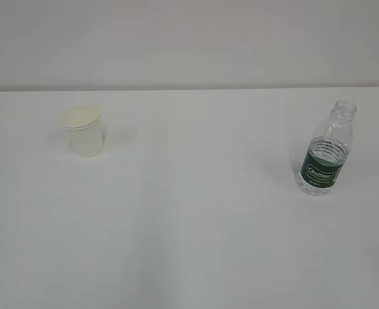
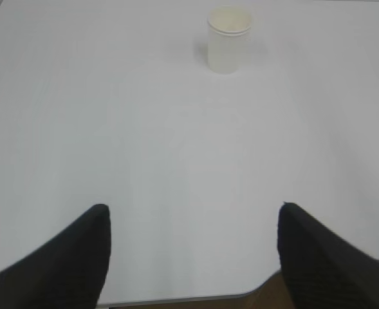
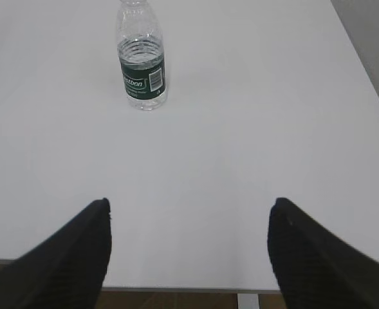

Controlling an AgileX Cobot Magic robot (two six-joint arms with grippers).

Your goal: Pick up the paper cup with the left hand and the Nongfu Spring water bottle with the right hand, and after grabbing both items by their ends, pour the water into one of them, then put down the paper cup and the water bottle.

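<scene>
Pick-up is not yet begun: both end effectors — left (image 2: 192, 257), right (image 3: 189, 254) — are gaping empty. The paper cup (image 1: 84, 131) is standing well left of the Nongfu Spring water bottle (image 1: 325, 150) on the bench (image 1: 195, 232); next, each must reach forward.

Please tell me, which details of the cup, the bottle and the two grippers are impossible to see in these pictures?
- Water bottle: its mouth is cut off by the top edge in the right wrist view; the water level is not clear in any view; the label text is too small and blurred.
- Paper cup: its contents, too far off in both views.
- Left gripper and right gripper: outside the exterior view; each wrist view shows only the fingers, spread apart.
</scene>
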